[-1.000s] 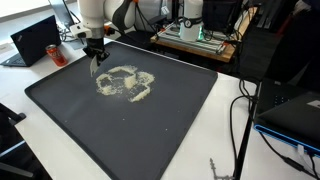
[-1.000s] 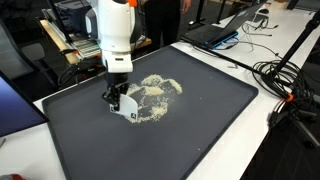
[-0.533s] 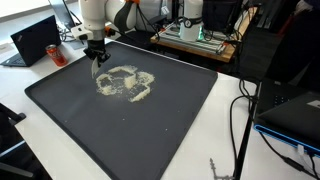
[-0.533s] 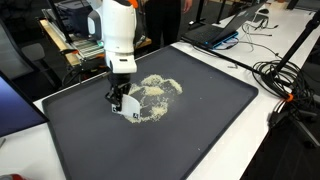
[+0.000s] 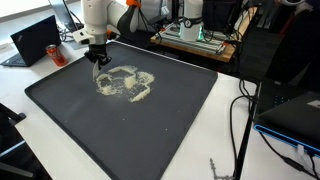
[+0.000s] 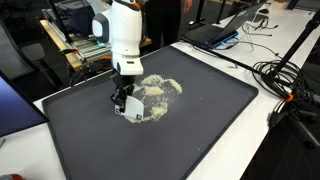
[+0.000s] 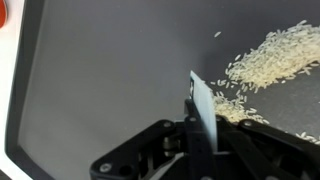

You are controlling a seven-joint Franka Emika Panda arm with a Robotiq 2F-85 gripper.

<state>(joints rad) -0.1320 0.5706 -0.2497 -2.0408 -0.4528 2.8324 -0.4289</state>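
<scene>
A loose pile of pale rice grains [image 5: 125,83] lies spread on a large black mat [image 5: 150,130] in both exterior views, where the grains [image 6: 155,95] sit on the mat's [image 6: 200,130] far half. My gripper [image 5: 98,62] points down at a tilt at the pile's edge. It is shut on a thin white card [image 7: 200,100], held edge-on between the fingers. In the wrist view the gripper [image 7: 200,128] enters from below, and the card's tip stands just beside the nearest grains [image 7: 270,65] on the mat [image 7: 100,70]. In an exterior view the card [image 6: 130,112] touches the mat below the gripper [image 6: 123,103].
A dark laptop [image 5: 35,40] and a red can [image 5: 53,50] stand beyond the mat's corner. A rack of electronics [image 5: 195,30] lies behind. Cables [image 6: 285,75] trail beside the mat, near another laptop [image 6: 215,30].
The arm has shifted a little sideways with the card, toward the rice pile. The jaws stay shut on the card.
</scene>
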